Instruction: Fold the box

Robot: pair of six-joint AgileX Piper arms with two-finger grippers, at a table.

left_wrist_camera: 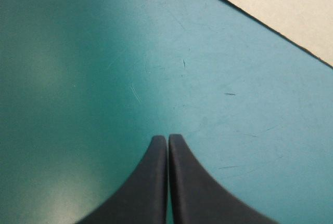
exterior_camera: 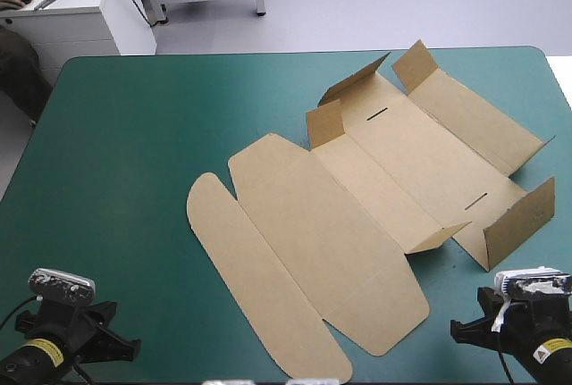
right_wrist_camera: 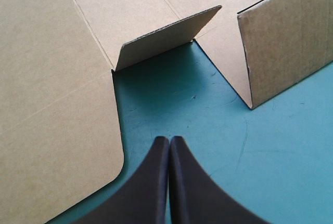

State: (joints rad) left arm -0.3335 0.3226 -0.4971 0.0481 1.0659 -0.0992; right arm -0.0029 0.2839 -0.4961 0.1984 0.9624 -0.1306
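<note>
At the table's (exterior_camera: 134, 135) near left corner, the left gripper (left_wrist_camera: 167, 136) is pressed together over bare teal-green cover, with the brown box (exterior_camera: 357, 215) ahead and to its right, well apart. At the near right corner, the right gripper (right_wrist_camera: 169, 138) is also pressed together and pinches nothing, a raised flap (right_wrist_camera: 166, 37) and an upright side wall (right_wrist_camera: 291, 42) just ahead. The box lies mostly flat, stretching from the near middle toward the far right corner.

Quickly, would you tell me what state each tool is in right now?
Left tool: closed, holding nothing; only teal-green cover right ahead.
Right tool: closed, holding nothing, apart from the box.
</note>
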